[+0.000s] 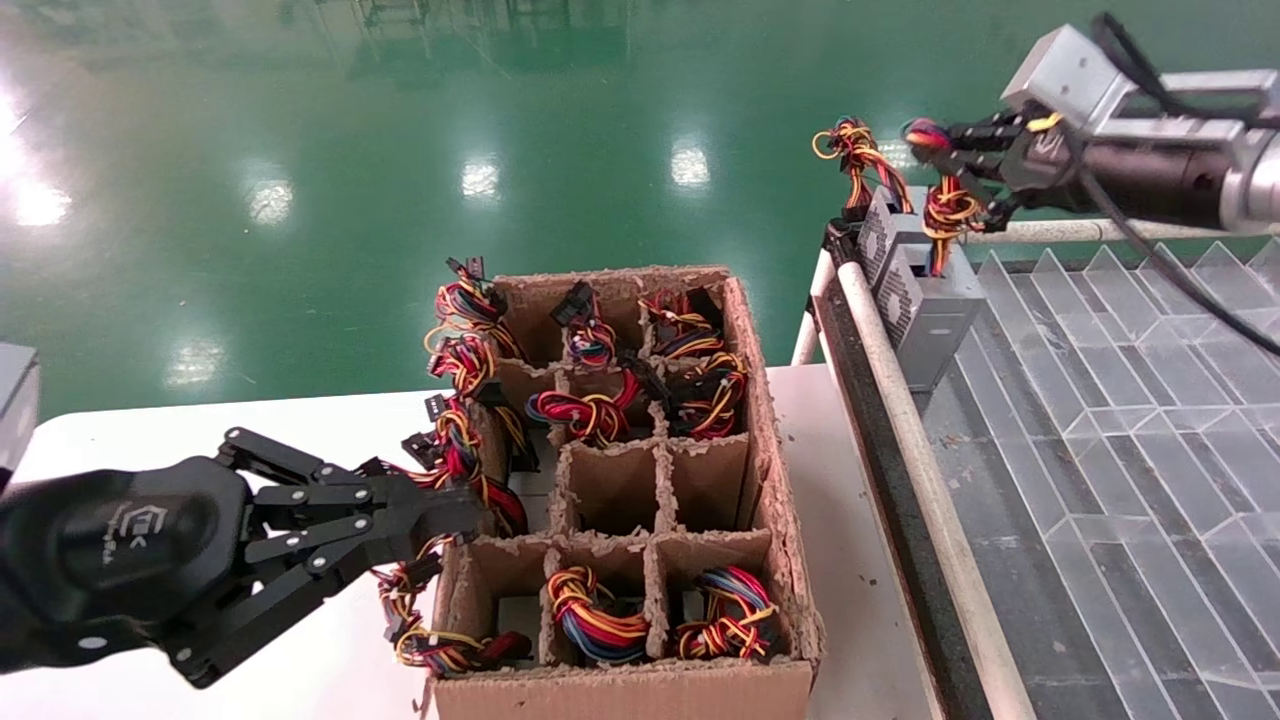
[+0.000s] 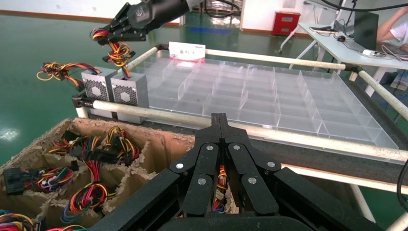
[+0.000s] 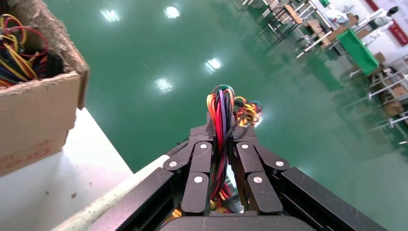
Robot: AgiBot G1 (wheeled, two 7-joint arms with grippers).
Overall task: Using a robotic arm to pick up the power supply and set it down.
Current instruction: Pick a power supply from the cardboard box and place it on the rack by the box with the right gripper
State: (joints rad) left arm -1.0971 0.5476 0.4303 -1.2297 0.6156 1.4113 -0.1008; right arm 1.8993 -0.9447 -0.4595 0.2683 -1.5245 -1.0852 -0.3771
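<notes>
The power supply [image 1: 932,305], a small grey metal box, stands upright in the far left corner of the clear divided tray [image 1: 1120,400]. Its looped red, yellow and black wire bundle [image 1: 945,212] rises from its top. My right gripper [image 1: 935,140] is shut on the top of that bundle [image 3: 220,103], above the box. The right wrist view shows the wires pinched between the right gripper's [image 3: 223,127] closed fingers. My left gripper [image 1: 472,515] is shut, its tips at the left side of the cardboard box [image 1: 762,400]. In the left wrist view the left gripper's [image 2: 220,120] tips press together with nothing between them.
A second, like grey box [image 2: 97,87] with its own wire tuft [image 1: 850,150] stands just beyond the power supply. The cardboard box's cells hold several wired units; some middle cells are empty. A white rail [image 1: 900,400] edges the tray. Both stand by a white table [image 1: 850,560].
</notes>
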